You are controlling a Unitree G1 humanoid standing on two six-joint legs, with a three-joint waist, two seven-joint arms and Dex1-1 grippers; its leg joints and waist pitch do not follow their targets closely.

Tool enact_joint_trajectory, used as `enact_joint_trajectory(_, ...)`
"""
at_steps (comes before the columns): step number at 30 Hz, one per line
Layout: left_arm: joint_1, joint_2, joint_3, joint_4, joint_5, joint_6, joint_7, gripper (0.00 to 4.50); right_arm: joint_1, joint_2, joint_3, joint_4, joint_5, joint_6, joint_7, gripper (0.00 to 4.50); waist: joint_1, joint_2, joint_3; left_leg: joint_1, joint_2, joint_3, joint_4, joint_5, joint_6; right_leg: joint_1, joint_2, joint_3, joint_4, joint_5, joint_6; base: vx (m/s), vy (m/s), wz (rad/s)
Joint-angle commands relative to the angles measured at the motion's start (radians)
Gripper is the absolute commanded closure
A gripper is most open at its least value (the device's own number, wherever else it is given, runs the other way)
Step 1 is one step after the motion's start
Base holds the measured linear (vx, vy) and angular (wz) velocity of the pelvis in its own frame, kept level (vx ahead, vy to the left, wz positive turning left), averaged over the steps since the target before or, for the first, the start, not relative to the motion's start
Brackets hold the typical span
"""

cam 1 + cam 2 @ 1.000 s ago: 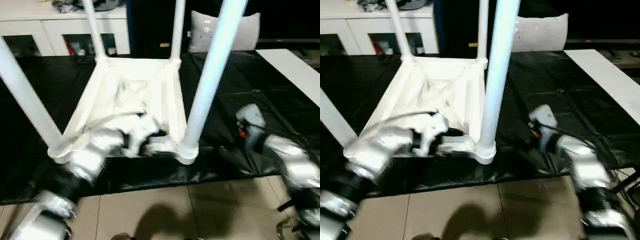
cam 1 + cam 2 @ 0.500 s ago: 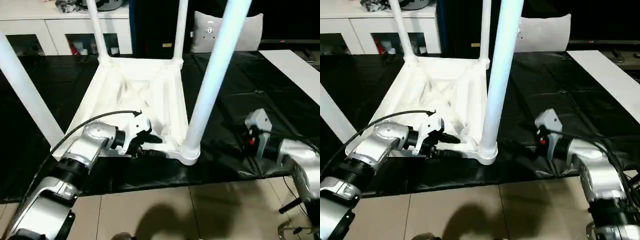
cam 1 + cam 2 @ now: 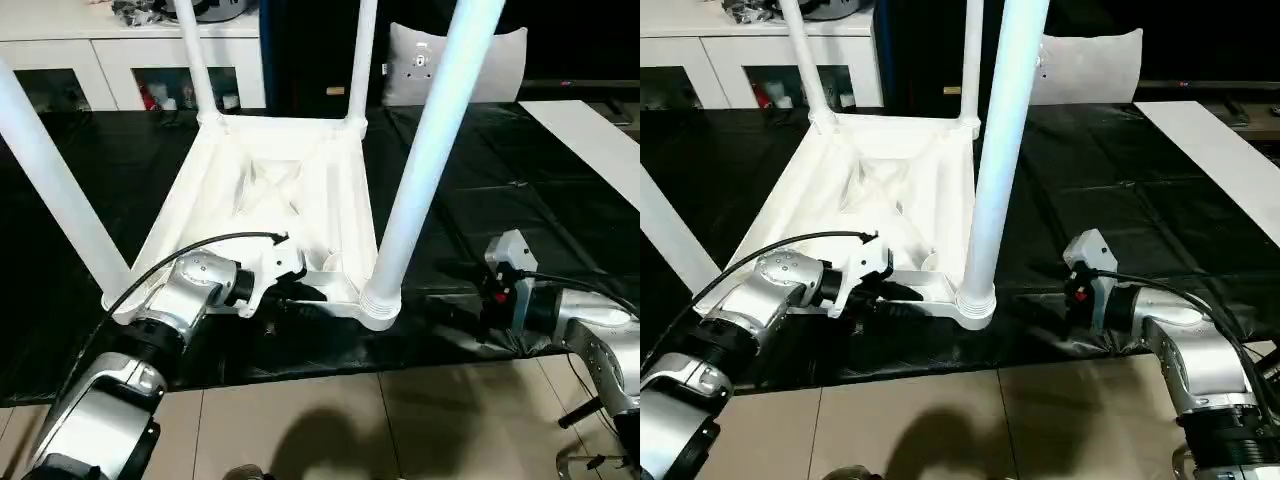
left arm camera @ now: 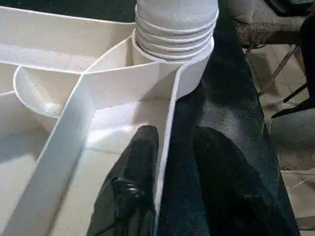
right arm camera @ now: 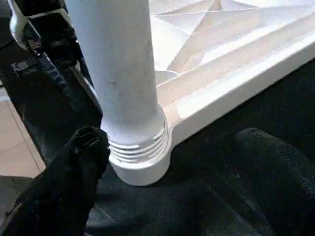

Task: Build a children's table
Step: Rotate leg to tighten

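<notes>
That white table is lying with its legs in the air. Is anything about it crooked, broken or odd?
Nothing looks broken. The table lies upside down on the black mat, four legs pointing up, which suits fitting legs. The near leg sits in its corner socket. The left pincer straddles the top's rim.

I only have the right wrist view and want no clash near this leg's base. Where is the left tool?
Observer: The left tool is at the tabletop's near rim, just beside your leg.
Operator: Gripping it?
Observer: Its fingers straddle the rim, one inside, one outside; the outer one stands apart from it.
Operator: Other legs?
Observer: Three more legs stand upright in the other corners.
</notes>
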Motion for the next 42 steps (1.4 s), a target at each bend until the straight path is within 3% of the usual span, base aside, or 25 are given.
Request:
enact_joint_trajectory(1, -0.011, -0.004, -0.012, 0.043, 0.034, -0.017, 0.004, 3.51, 0.001, 0.002, 0.004, -0.02, 0.012, 0.016, -0.005, 0.0, 0.006, -0.011, -0.075, 0.013, 0.047, -0.019, -0.076, -0.283, 0.038, 0.048, -0.073, 0.042, -0.088, -0.504, -0.129, 0.0, 0.0, 0.0)
enact_joint_trajectory(10, -0.021, 0.016, -0.044, 0.112, 0.102, -0.057, 0.024, 4.05, -0.018, 0.033, 0.012, -0.011, 0.019, -0.006, 0.001, 0.0, -0.001, -0.018, -0.07, 0.018, 0.042, -0.022, -0.074, -0.316, 0.031, 0.044, -0.077, 0.034, -0.104, -0.62, -0.081, 0.0, 0.0, 0.0)
enact_joint_trajectory(13, -0.021, 0.027, -0.057, 0.115, 0.117, -0.062, 0.006, 4.19, -0.034, 0.046, 0.016, -0.009, 0.042, -0.01, 0.038, 0.37, -0.004, -0.013, -0.071, 0.017, 0.043, -0.025, -0.075, -0.322, 0.034, 0.044, -0.078, 0.032, -0.106, -0.627, -0.073, 0.0, 0.0, 0.0)
enact_joint_trajectory(15, -0.019, 0.03, -0.061, 0.105, 0.119, -0.048, -0.025, 4.36, -0.051, 0.045, 0.043, 0.009, 0.039, -0.021, 0.09, 0.5, -0.006, -0.013, -0.072, 0.015, 0.048, -0.025, -0.078, -0.319, 0.033, 0.045, -0.078, 0.035, -0.1, -0.591, -0.087, 0.0, 0.0, 0.0)
enact_joint_trajectory(16, -0.017, 0.032, -0.065, 0.094, 0.117, -0.036, -0.05, 4.45, -0.062, 0.039, 0.067, 0.022, 0.035, -0.017, 0.129, 0.63, -0.009, -0.018, -0.074, 0.012, 0.049, -0.025, -0.079, -0.312, 0.036, 0.048, -0.076, 0.036, -0.093, -0.557, -0.106, 0.0, 0.0, 0.0)
enact_joint_trajectory(18, -0.012, 0.028, -0.062, 0.069, 0.106, -0.012, -0.082, 4.5, -0.09, 0.039, 0.098, 0.057, 0.025, -0.012, 0.176, 0.75, -0.008, -0.013, -0.075, 0.013, 0.052, -0.023, -0.079, -0.298, 0.039, 0.046, -0.078, 0.041, -0.088, -0.518, -0.129, 0.0, 0.0, 0.0)
enact_joint_trajectory(19, -0.012, 0.026, -0.062, 0.066, 0.106, -0.01, -0.083, 4.5, -0.094, 0.039, 0.101, 0.062, 0.026, -0.008, 0.182, 0.86, -0.008, -0.012, -0.077, 0.01, 0.053, -0.022, -0.079, -0.286, 0.039, 0.05, -0.078, 0.042, -0.082, -0.488, -0.148, 0.0, 0.0, 0.0)
enact_joint_trajectory(20, -0.012, 0.026, -0.061, 0.064, 0.105, -0.009, -0.084, 4.5, -0.096, 0.039, 0.103, 0.064, 0.026, -0.006, 0.185, 1.06, -0.007, -0.018, -0.078, 0.012, 0.055, -0.02, -0.078, -0.278, 0.04, 0.049, -0.077, 0.043, -0.081, -0.47, -0.154, 0.0, 0.0, 0.0)
enact_joint_trajectory(22, -0.01, 0.017, -0.06, 0.053, 0.102, -0.016, -0.077, 4.5, -0.119, 0.036, 0.12, 0.102, 0.01, -0.011, 0.213, 1.16, -0.002, -0.015, -0.079, 0.011, 0.055, -0.018, -0.077, -0.259, 0.041, 0.051, -0.077, 0.045, -0.073, -0.425, -0.181, 0.0, 0.0, 0.0)
enact_joint_trajectory(24, -0.005, 0.011, -0.06, 0.038, 0.096, -0.017, -0.079, 4.5, -0.139, 0.04, 0.123, 0.129, 0.009, -0.007, 0.225, 1.3, 0.001, -0.018, -0.08, 0.009, 0.054, -0.017, -0.076, -0.244, 0.044, 0.053, -0.078, 0.045, -0.068, -0.405, -0.189, 0.0, 0.0, 0.0)
enact_joint_trajectory(28, 0.008, 0.005, -0.06, 0.006, 0.094, -0.002, -0.075, 4.5, -0.181, 0.05, 0.131, 0.189, 0.002, -0.032, 0.239, 1.69, 0.006, -0.017, -0.08, 0.011, 0.056, -0.015, -0.075, -0.235, 0.042, 0.053, -0.077, 0.046, -0.066, -0.394, -0.194, 0.0, 0.0, 0.0)
enact_joint_trajectory(34, 0.017, 0.003, -0.055, 0.0, 0.104, 0.013, -0.058, 4.5, -0.197, 0.049, 0.128, 0.197, 0.038, 0.007, 0.29, 2.22, 0.008, -0.021, -0.081, 0.01, 0.056, -0.014, -0.074, -0.218, 0.049, 0.055, -0.077, 0.047, -0.063, -0.38, -0.195, 0.0, 0.0, 0.0)
enact_joint_trajectory(35, 0.023, 0.003, -0.05, -0.009, 0.101, 0.024, -0.054, 4.5, -0.194, 0.049, 0.126, 0.196, 0.043, 0.006, 0.296, 2.28, 0.01, -0.012, -0.081, 0.011, 0.056, -0.015, -0.074, -0.221, 0.047, 0.054, -0.078, 0.047, -0.063, -0.383, -0.195, 0.0, 0.0, 0.0)
enact_joint_trajectory(38, 0.053, -0.002, -0.033, -0.056, 0.083, 0.083, -0.033, 4.5, -0.171, 0.055, 0.117, 0.163, 0.071, 0.035, 0.307, 2.49, 0.008, -0.019, -0.081, 0.011, 0.058, -0.015, -0.075, -0.222, 0.043, 0.056, -0.077, 0.047, -0.063, -0.373, -0.198, 0.0, 0.0, 0.0)
enact_joint_trajectory(41, 0.063, -0.019, -0.015, -0.078, 0.071, 0.142, 0.006, 4.5, -0.147, 0.061, 0.118, 0.132, 0.084, 0.063, 0.297, 2.56, 0.009, -0.017, -0.08, 0.011, 0.055, -0.014, -0.075, -0.229, 0.045, 0.056, -0.076, 0.047, -0.066, -0.398, -0.191, 0.0, 0.0, 0.0)
enact_joint_trajectory(42, 0.07, -0.041, 0.002, -0.094, 0.083, 0.173, 0.091, 4.5, -0.126, 0.079, 0.126, 0.106, 0.071, 0.089, 0.242, 2.6, 0.007, -0.018, -0.078, 0.011, 0.057, -0.015, -0.077, -0.234, 0.044, 0.055, -0.075, 0.047, -0.068, -0.413, -0.185, 0.0, 0.0, 0.0)
